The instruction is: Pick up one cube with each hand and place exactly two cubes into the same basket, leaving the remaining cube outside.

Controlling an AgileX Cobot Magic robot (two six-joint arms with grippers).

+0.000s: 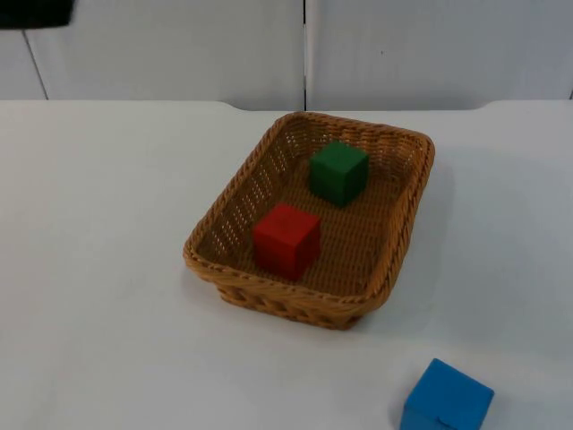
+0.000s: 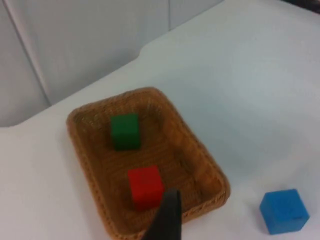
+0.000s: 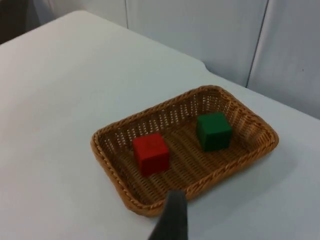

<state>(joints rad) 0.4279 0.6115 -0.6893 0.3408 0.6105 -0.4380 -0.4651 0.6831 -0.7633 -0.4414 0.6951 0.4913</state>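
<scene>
While the white table [image 1: 107, 269] takes up most of the top view and runs back to the grey partition wall [image 1: 179, 49], the real action sits near the middle: a brown wicker basket [image 1: 407, 219], rectangular, turned a bit so its long axis points from about 7 o'clock to 1 o'clock. Inside it are two cubes, well apart from each other. The green cube [image 1: 338, 172] sits toward the basket's 1 o'clock end, the red cube [image 1: 286, 240] toward the 7 o'clock end, near the front rim. Both rest flat on the woven floor.

The blue cube [image 1: 445, 399] is out on the bare table, at roughly 5 o'clock from the basket and well clear of it, right by the picture's lower edge.

The left gripper [image 2: 165, 220] hangs above the table looking down at the basket's red-cube end; one dark fingertip is all I get, so I can't tell how wide it is, but it has nothing. Same deal with the right gripper [image 3: 172, 217], up over the table near the basket's rim: can't tell how wide, but empty.
</scene>
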